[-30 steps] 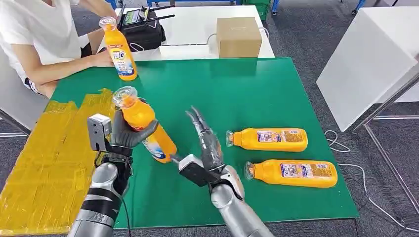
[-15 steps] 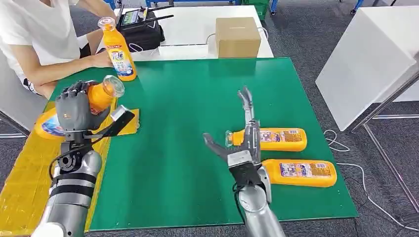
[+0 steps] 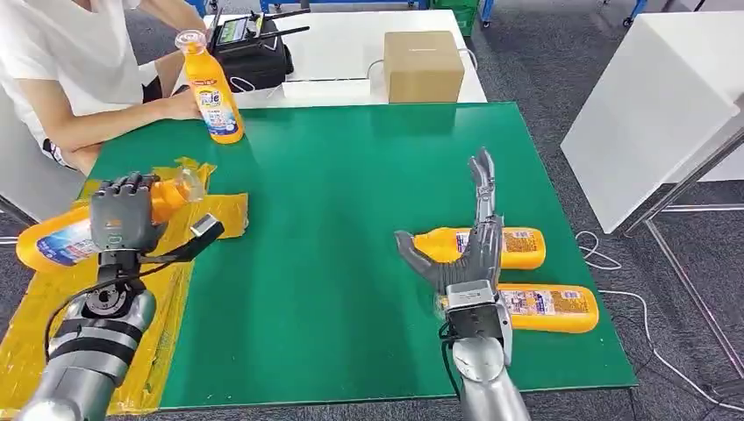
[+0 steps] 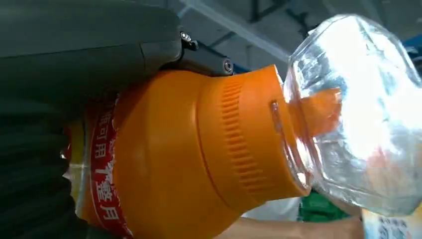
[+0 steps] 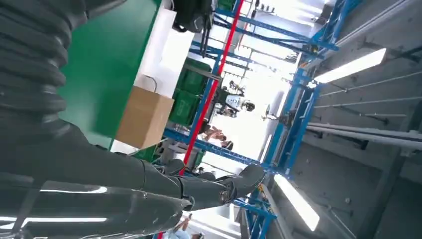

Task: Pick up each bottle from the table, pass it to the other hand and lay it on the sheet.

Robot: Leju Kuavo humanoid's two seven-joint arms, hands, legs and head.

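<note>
Holding an orange bottle on its side over the yellow sheet, left hand wrapped around its neck.
Right hand spread wide and empty above two lying bottles on the green surface.

My head camera looks down over the worktop; both wrist cameras sit close behind my fingers, angled upward.

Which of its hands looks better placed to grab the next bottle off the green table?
The right hand. It is open, hovering well above the two lying bottles. The left hand is busy holding a bottle over the yellow sheet.
</note>
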